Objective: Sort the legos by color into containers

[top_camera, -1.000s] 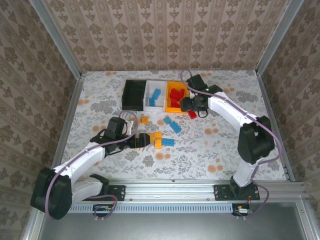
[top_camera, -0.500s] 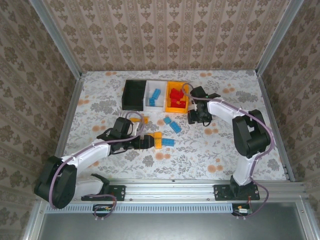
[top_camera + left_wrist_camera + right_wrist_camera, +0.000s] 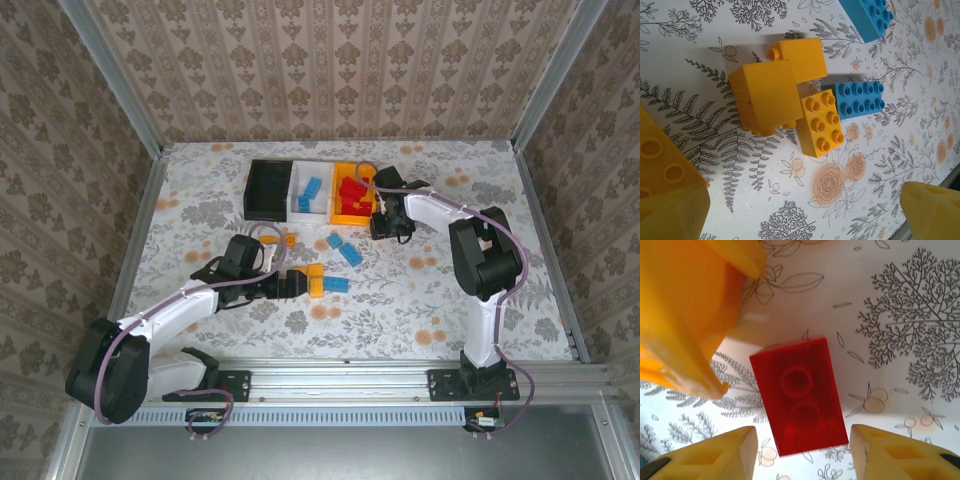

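Top view: I'm partway through the sort. My right gripper (image 3: pixel 384 230) points down just below the orange bin (image 3: pixel 350 216), right of centre. My left gripper (image 3: pixel 296 285) lies low, mid-frame, beside yellow bricks (image 3: pixel 315 280).

Left wrist: the left gripper (image 3: pixel 805 205) is spread wide and holds nothing. The yellow bricks (image 3: pixel 775 90) lie above it.

Right wrist: the right gripper (image 3: pixel 802 452) straddles a red brick (image 3: pixel 800 395) on the surface (image 3: pixel 900 300), fingers (image 3: pixel 725 455) apart, not yet gripping. Next, I judge: pinch, lift, carry to the orange bin (image 3: pixel 685 315).

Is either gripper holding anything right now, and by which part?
Nothing is held. The right gripper has its fingers either side of the red brick, with gaps showing. The left gripper hangs open over the yellow bricks.
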`<control>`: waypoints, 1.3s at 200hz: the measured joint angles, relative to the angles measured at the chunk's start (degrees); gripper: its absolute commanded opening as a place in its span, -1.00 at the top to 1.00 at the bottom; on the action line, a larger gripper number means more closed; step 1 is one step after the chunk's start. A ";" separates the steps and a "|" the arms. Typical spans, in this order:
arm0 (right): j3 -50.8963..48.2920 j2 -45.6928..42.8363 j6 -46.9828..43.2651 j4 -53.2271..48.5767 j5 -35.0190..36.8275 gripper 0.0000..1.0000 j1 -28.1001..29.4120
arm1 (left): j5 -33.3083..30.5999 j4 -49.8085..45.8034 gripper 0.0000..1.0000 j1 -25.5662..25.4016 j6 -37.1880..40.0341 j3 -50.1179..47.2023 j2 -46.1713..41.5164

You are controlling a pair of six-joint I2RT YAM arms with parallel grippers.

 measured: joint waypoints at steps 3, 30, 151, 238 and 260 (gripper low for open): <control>0.09 0.13 -0.13 0.04 0.00 0.02 -0.02 | 0.00 0.00 -1.00 0.00 0.00 0.00 0.02; 0.09 1.22 -0.68 1.05 0.00 0.05 -0.68 | 0.00 -0.28 -1.00 0.00 0.00 0.26 0.00; -3.91 -0.98 -0.68 4.46 -0.63 0.39 -2.38 | -0.39 -1.77 -1.00 0.00 0.00 0.72 0.00; -8.02 -17.53 5.33 3.63 -9.75 0.37 -1.99 | -3.74 -1.55 -0.99 0.44 -0.02 0.72 -1.07; -2.97 -15.78 6.27 3.30 -11.85 0.37 -1.11 | -5.27 -2.32 -1.00 1.09 -0.04 0.72 -3.96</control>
